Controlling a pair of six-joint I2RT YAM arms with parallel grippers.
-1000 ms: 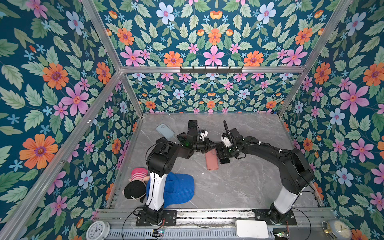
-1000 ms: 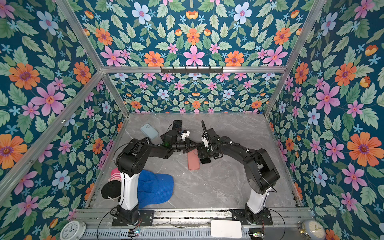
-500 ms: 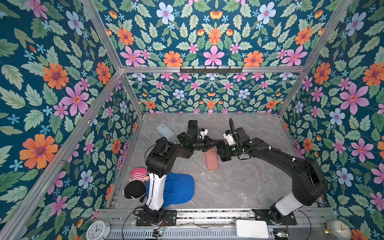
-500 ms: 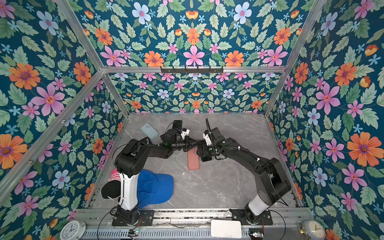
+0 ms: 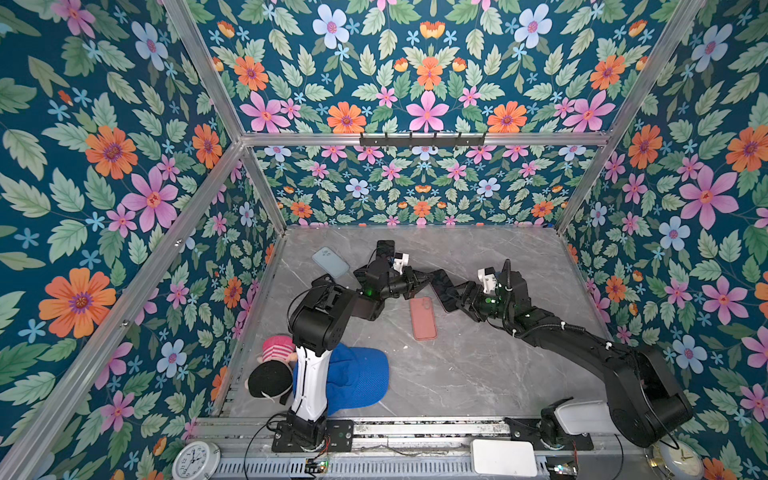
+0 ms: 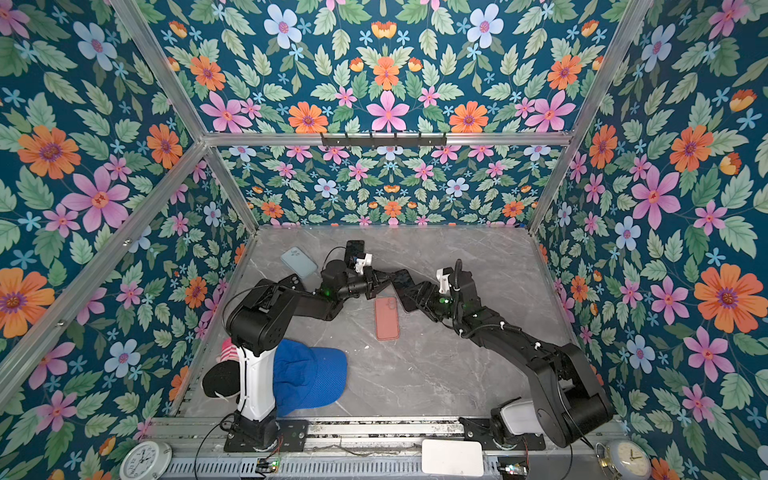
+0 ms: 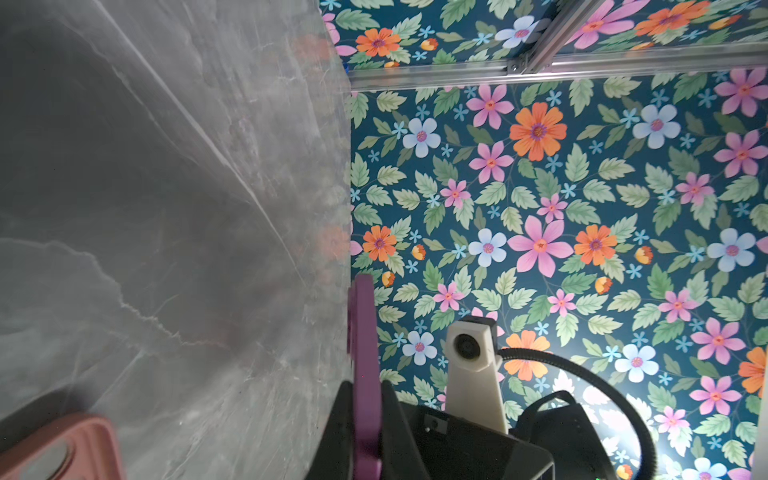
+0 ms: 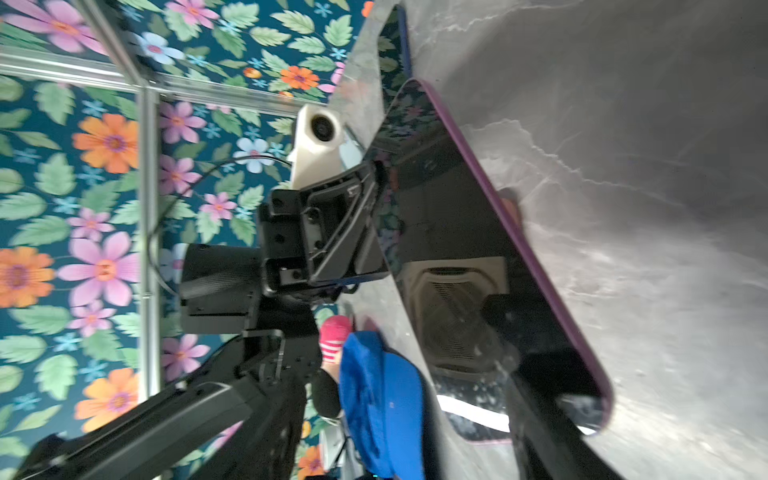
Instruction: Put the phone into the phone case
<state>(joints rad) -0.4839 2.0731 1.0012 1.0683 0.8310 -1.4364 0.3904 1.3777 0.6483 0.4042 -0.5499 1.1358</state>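
In both top views the phone [image 5: 441, 289] hangs tilted above the table [image 5: 478, 374], spanning between the left gripper [image 5: 417, 284] and the right gripper [image 5: 459, 297], just beside the far end of the pink phone case [image 5: 423, 318], which lies flat with its hollow up. This looks like a hand-over or a two-handed steadying. To do it well, one clamp should stay firm until the other has a sure hold. The phone's long side should then be turned parallel to the case, one end seated under the lip first, and the rest pressed down flat. In the left wrist view the left gripper [image 7: 368, 436] is pinched tight on the phone's purple edge [image 7: 365, 374], with a corner of the case [image 7: 83, 449] low on the table beneath. In the right wrist view the dark screen [image 8: 457, 232] fills the middle, with the left gripper [image 8: 365, 216] clamped on its far part. One right finger [image 8: 536, 399] lies across the glass at the near end and its partner shows at the bottom, left of the phone. I cannot tell whether that claw truly grips or merely straddles the phone.
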